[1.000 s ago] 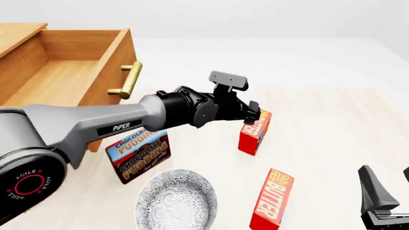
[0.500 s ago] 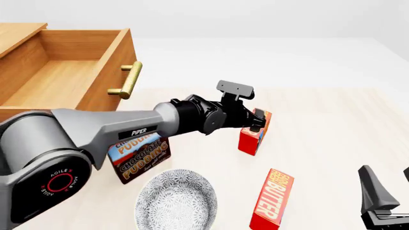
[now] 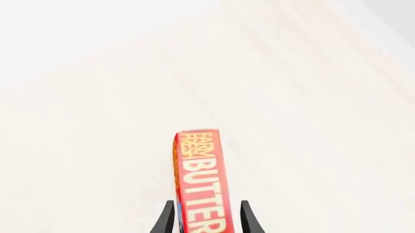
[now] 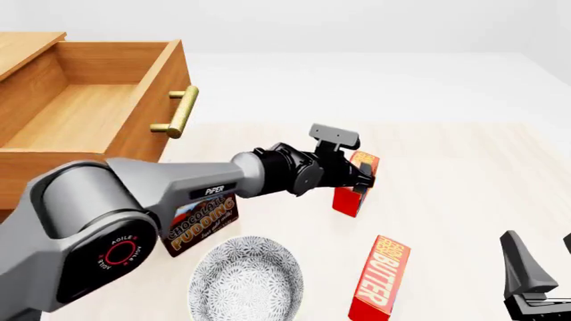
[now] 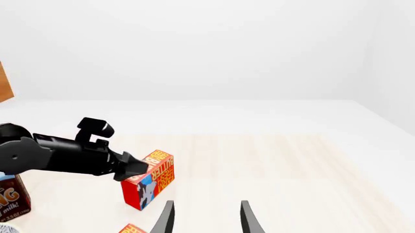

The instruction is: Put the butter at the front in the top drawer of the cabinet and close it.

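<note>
The butter (image 4: 355, 187) is the farther red carton, standing upright on the table to the right of the cabinet (image 4: 23, 50). The right wrist view shows the butter (image 5: 150, 187) with a bluish patch on its side. My left gripper (image 4: 364, 175) is open and straddles its top; in the left wrist view the butter (image 3: 202, 165) sits between the two fingers with a small gap on one side. The top drawer (image 4: 89, 107) is pulled out and holds nothing, brass handle (image 4: 178, 112) toward the table. My right gripper (image 4: 528, 281) is open, low at the near right.
A second red butter carton (image 4: 379, 281) stands nearer, in front of the first. The chocolate pudding box (image 4: 200, 224) leans under my left arm, with a patterned bowl (image 4: 245, 277) just in front of it. The left arm spans from the near left across the pudding box.
The left gripper has moved right and down onto the far butter carton, and its fingers now sit on either side of the top. The right arm has stayed still.
</note>
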Tool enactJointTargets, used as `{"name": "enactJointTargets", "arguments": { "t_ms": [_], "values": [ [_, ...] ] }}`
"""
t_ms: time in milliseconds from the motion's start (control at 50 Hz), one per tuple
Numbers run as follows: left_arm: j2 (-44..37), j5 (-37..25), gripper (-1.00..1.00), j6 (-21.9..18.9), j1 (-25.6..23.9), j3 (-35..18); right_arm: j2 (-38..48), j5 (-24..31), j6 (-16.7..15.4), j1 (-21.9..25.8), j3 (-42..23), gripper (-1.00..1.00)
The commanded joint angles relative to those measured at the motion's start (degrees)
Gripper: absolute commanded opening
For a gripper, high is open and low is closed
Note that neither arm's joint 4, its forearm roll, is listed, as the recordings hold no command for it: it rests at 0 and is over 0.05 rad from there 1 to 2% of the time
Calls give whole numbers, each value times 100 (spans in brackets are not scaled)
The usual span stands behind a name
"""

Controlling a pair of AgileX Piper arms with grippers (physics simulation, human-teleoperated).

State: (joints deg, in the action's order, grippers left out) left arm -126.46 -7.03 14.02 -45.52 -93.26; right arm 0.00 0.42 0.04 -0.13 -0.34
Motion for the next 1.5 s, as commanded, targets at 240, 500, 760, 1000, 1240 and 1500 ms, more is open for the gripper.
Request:
{"name": "enactJointTargets", "arguments": {
  "t_ms": [240, 500, 760, 1000, 1240, 1500],
  "values": [
    [-501, 38, 100, 39, 18, -212, 3, -9, -1, 0, 3, 100],
    [-690, 56, 100, 92, -83, -295, 3, -8, -3, -1, 3, 100],
    [-874, 46, 100, 95, -61, -394, 3, -9, -2, -1, 3, 100],
    [-907, 5, -100, 36, 9, -406, 3, -8, -2, 0, 3, 100],
    [-494, -2, -100, -136, 92, -171, 3, -8, -2, 0, 3, 100],
    [322, -25, -100, -295, 83, 358, 3, -9, -2, 0, 3, 100]
  ]
}}
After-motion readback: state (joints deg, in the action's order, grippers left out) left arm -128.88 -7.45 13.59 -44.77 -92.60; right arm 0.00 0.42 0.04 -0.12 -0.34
